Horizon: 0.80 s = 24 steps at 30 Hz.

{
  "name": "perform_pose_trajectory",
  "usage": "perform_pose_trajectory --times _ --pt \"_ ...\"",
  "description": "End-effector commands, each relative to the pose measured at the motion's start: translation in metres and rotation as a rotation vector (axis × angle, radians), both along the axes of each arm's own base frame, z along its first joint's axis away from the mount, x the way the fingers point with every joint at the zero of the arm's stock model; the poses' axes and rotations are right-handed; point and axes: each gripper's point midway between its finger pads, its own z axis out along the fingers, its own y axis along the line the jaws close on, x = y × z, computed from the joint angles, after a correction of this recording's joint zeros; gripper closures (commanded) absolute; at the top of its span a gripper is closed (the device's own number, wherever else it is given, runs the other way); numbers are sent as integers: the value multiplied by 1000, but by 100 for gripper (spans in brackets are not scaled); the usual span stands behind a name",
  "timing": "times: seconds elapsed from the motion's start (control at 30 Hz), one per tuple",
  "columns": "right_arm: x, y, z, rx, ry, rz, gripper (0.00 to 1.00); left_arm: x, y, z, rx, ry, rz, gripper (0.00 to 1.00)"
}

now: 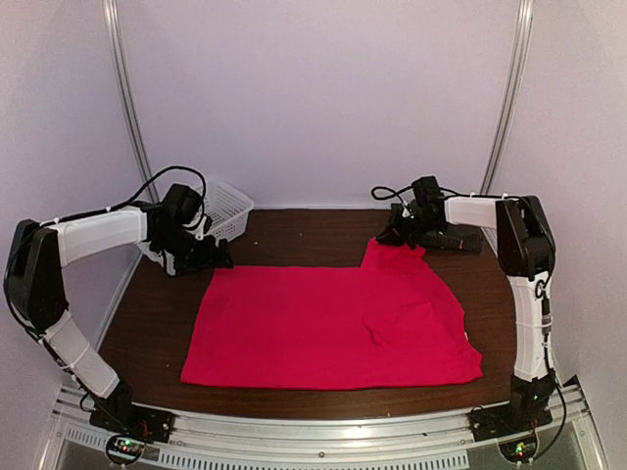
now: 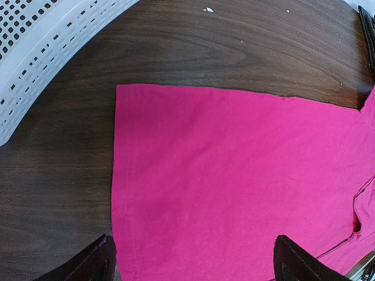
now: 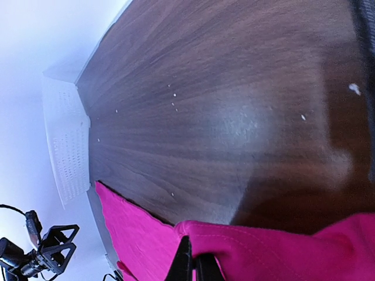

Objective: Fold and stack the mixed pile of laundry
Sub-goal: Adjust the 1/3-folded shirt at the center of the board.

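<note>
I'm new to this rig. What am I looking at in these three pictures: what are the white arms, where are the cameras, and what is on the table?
Two white robot arms are bolted at the near edge of a brown table, and each ends in a two-finger gripper. The wide picture comes from a fixed camera above and behind them. The other two come from cameras on the wrists, so each shows its own fingers. A red-pink T-shirt lies spread out on the table, with a white basket at the far left corner. The left gripper is open above the shirt near its far left corner, holding nothing. The right gripper is shut, pinching the shirt's far right edge.
</note>
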Motion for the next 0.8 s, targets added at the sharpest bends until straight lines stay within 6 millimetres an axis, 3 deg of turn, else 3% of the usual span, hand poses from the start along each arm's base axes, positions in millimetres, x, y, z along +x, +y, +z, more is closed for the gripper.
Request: perform_pose_trajectory --times 0.0,0.13,0.33,0.4,0.5,0.6,0.7,0.77 --pt "12 28 4 67 -7 64 93 16 2 -1 17 -31 -19 5" --pt "19 44 24 88 -79 139 76 18 2 -11 30 -18 -33 5" --pt "15 43 63 61 -211 232 50 20 2 -19 41 -11 -48 5" --pt "8 37 73 31 -234 248 46 21 2 -19 48 -15 -61 5" --pt "-12 17 80 -13 -235 246 46 22 6 -19 86 -26 -81 5" --pt "-31 -17 75 -46 -219 202 47 26 8 -20 146 -27 -155 6" --pt "-49 -57 56 -105 -171 157 49 33 4 -18 195 -49 -276 10" --pt "-59 -75 42 -165 -143 160 57 38 -2 -15 201 -77 -355 11"
